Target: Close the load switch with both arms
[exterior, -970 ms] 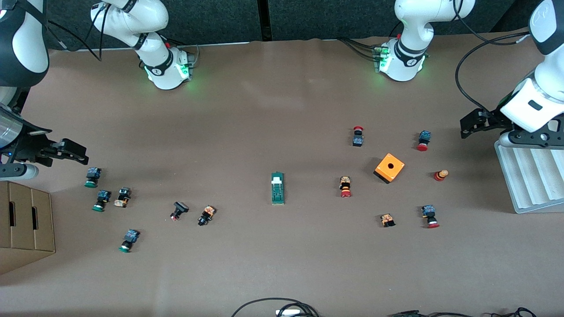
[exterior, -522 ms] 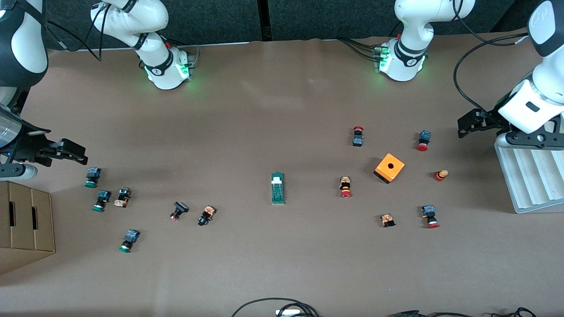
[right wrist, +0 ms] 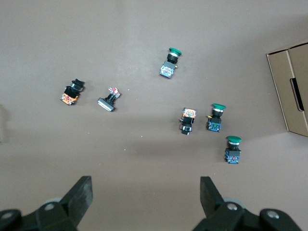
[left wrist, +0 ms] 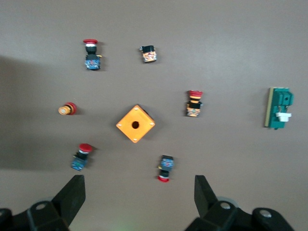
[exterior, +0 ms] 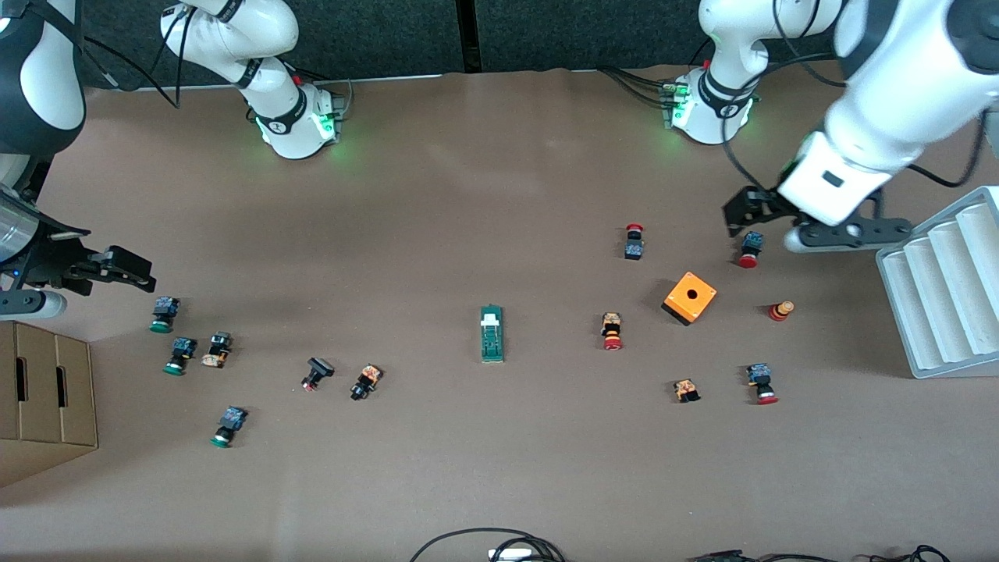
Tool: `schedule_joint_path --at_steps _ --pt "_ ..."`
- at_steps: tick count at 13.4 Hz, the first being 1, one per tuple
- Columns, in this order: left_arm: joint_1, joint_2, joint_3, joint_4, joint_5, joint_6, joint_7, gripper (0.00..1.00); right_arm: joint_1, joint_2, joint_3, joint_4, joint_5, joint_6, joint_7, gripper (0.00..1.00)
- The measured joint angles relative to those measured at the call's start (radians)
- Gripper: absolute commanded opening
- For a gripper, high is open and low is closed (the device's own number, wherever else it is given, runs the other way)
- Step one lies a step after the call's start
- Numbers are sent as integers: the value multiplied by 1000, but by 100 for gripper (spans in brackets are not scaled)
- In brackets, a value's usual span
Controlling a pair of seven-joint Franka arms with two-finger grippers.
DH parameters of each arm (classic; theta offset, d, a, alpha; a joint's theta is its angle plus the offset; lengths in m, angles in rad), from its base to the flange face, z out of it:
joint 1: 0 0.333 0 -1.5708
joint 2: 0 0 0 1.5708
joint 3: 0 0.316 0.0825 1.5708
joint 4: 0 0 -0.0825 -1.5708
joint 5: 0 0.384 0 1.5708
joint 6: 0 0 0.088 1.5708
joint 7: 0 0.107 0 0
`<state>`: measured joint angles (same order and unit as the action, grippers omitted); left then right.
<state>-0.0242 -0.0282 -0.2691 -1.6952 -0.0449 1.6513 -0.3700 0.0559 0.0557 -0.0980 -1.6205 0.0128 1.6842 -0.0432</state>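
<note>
The load switch (exterior: 492,334), a narrow green block with a white tab at the end away from the front camera, lies flat mid-table; it also shows in the left wrist view (left wrist: 279,108). My left gripper (exterior: 737,215) hangs open and empty over a red push button (exterior: 750,250), toward the left arm's end of the table. In its wrist view the left gripper (left wrist: 138,183) holds nothing. My right gripper (exterior: 136,271) waits open and empty over the right arm's end, beside a green button (exterior: 163,313). The right gripper (right wrist: 146,182) has only bare table between its fingers.
An orange box with a hole (exterior: 690,297) and several red buttons lie between the left gripper and the switch. Several green and black buttons sit toward the right arm's end. A cardboard box (exterior: 47,398) and a white ridged tray (exterior: 944,289) stand at the table's ends.
The left arm has swung from over the ridged tray toward the table's middle, bringing its open gripper over the red button. The right arm has not moved.
</note>
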Motion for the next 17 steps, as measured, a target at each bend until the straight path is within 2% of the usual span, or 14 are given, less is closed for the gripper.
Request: schedule_joint_path --at_steps 5,11,13,17 --pt "0 18 -140 -1 6 96 -223 100 0 0 0 0 0 0 0 100" --pt "-3 122 -358 6 216 221 -534 100 0 0 0 0 0 1 0 100" --pt "-38 161 -395 7 305 254 -626 100 0 0 0 0 0 2 0 100" --pt "-187 274 -405 7 516 345 -925 100 0 0 0 0 0 3 0 100"
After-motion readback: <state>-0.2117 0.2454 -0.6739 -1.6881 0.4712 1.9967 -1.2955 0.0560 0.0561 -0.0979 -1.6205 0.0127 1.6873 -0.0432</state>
